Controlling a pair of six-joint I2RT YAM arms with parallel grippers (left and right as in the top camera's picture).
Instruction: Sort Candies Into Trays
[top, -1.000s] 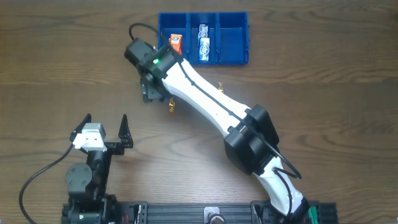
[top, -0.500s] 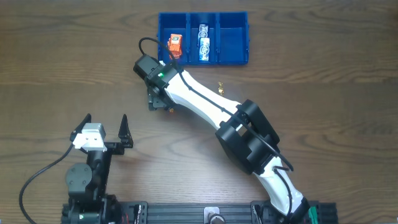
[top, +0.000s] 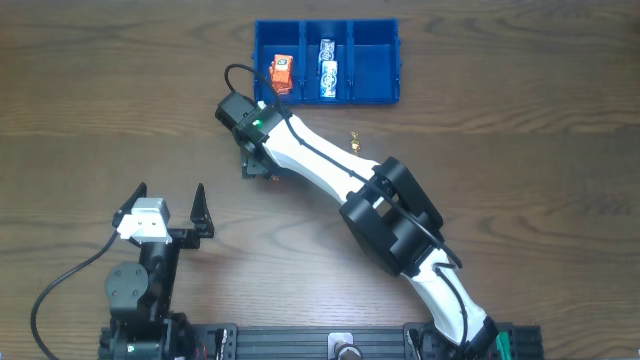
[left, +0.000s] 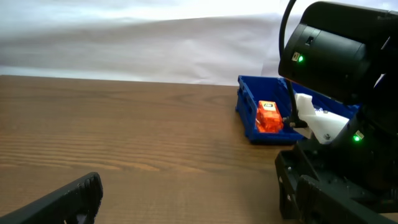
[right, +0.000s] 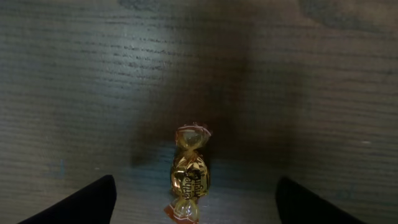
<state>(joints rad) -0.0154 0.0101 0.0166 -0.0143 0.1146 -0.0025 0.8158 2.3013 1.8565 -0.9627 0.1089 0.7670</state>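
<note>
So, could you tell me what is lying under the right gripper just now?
A gold-wrapped candy lies on the wooden table, directly beneath the right gripper, between its open fingers and touching neither. In the top view the gripper's body covers the candy.

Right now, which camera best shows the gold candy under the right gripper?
Right wrist view: the gold candy lies whole between the fingers of the right gripper. From above the gripper covers it; in the left wrist view the arm blocks it.

Soft even light; dark shadow around candy (right: 190, 174).
</note>
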